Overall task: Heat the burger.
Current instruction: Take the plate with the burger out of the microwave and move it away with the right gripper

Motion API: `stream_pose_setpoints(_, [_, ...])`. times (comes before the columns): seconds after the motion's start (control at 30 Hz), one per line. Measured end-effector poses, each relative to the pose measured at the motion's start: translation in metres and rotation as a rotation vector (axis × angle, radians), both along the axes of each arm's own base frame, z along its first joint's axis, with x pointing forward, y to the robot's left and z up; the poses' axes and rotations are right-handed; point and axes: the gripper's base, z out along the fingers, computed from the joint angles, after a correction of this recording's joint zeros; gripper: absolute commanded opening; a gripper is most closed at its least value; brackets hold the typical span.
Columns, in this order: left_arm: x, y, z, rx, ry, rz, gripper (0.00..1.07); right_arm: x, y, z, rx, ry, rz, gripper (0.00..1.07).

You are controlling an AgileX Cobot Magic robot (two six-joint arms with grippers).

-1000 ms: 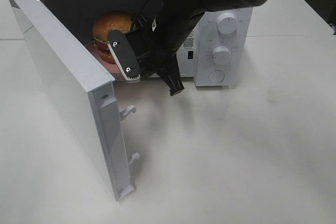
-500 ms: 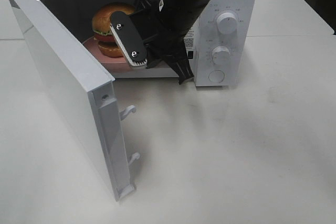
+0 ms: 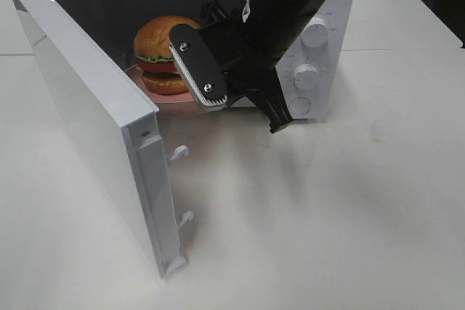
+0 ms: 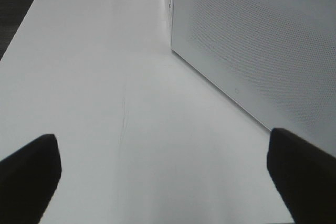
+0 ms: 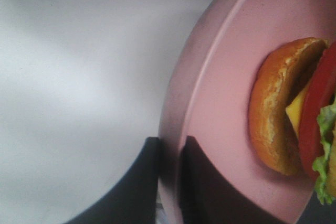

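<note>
The burger (image 3: 166,52), with a brown bun, lettuce, tomato and cheese, stands on a pink plate (image 3: 173,104) inside the open microwave (image 3: 330,5). My right gripper (image 3: 216,99) is at the cavity's mouth, shut on the plate's near rim. In the right wrist view its two dark fingers (image 5: 144,182) pinch the edge of the plate (image 5: 226,77), with the burger (image 5: 283,108) just beyond. My left gripper (image 4: 168,177) is open and empty over the bare table beside the microwave door (image 4: 252,51); it does not show in the high view.
The microwave door (image 3: 80,107) swings far out to the front left, with two latch hooks (image 3: 178,154) on its edge. Control knobs (image 3: 306,76) sit on the right panel, partly behind my right arm. White table (image 3: 327,215) lies in front.
My right arm has moved to the right and slightly towards the front. The plate and burger shifted the same way with it. The left gripper stays wide open.
</note>
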Motion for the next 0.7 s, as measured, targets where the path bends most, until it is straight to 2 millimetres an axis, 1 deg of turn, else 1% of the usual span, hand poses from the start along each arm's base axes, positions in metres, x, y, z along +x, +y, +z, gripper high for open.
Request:
stream_pose_setpoints(0.03, [0.000,0.000,0.000,0.000,0.000,0.000,1.00,-0.005,-0.003,0.001,0.006,-0.003,0.000,0.00])
stream_pose_setpoints(0.13, [0.000,0.000,0.000,0.000,0.000,0.000,1.00,-0.008,-0.005,0.002,0.009,-0.005,-0.001,0.00])
stream_pose_setpoints(0.2, [0.000,0.000,0.000,0.000,0.000,0.000,1.00,-0.020,-0.014,-0.002,0.014,0.013,-0.003,0.00])
stream_pose_setpoints(0.23, [0.000,0.000,0.000,0.000,0.000,0.000,1.00,-0.020,-0.014,-0.002,0.014,0.013,-0.003,0.00])
stream_pose_setpoints(0.27, [0.000,0.000,0.000,0.000,0.000,0.000,1.00,-0.023,-0.015,-0.002,0.018,0.015,-0.003,0.00])
stream_pose_setpoints(0.3, [0.000,0.000,0.000,0.000,0.000,0.000,1.00,-0.030,-0.020,-0.004,0.017,0.022,0.000,0.00])
stream_pose_setpoints(0.33, [0.000,0.000,0.000,0.000,0.000,0.000,1.00,-0.030,-0.020,-0.004,0.017,0.022,0.000,0.00])
stream_pose_setpoints(0.37, [0.000,0.000,0.000,0.000,0.000,0.000,1.00,-0.036,-0.025,-0.003,0.017,0.022,0.004,0.00])
stream_pose_setpoints(0.4, [0.000,0.000,0.000,0.000,0.000,0.000,1.00,-0.036,-0.025,-0.003,0.017,0.022,0.004,0.00])
stream_pose_setpoints(0.47, [0.000,0.000,0.000,0.000,0.000,0.000,1.00,-0.045,-0.031,0.000,0.023,0.019,0.003,0.00])
stream_pose_setpoints(0.5, [0.000,0.000,0.000,0.000,0.000,0.000,1.00,-0.045,-0.031,0.000,0.023,0.019,0.003,0.00])
stream_pose_setpoints(0.53, [0.000,0.000,0.000,0.000,0.000,0.000,1.00,-0.050,-0.035,0.001,0.028,0.017,0.001,0.00])
stream_pose_setpoints(0.6, [0.000,0.000,0.000,0.000,0.000,0.000,1.00,-0.053,-0.037,0.003,0.030,0.013,0.002,0.00])
stream_pose_setpoints(0.63, [0.000,0.000,0.000,0.000,0.000,0.000,1.00,-0.060,-0.041,0.007,0.038,0.006,0.008,0.00])
stream_pose_setpoints(0.67, [0.000,0.000,0.000,0.000,0.000,0.000,1.00,-0.060,-0.041,0.007,0.038,0.006,0.008,0.00])
stream_pose_setpoints(0.7, [0.000,0.000,0.000,0.000,0.000,0.000,1.00,-0.066,-0.044,0.009,0.042,0.004,0.012,0.00])
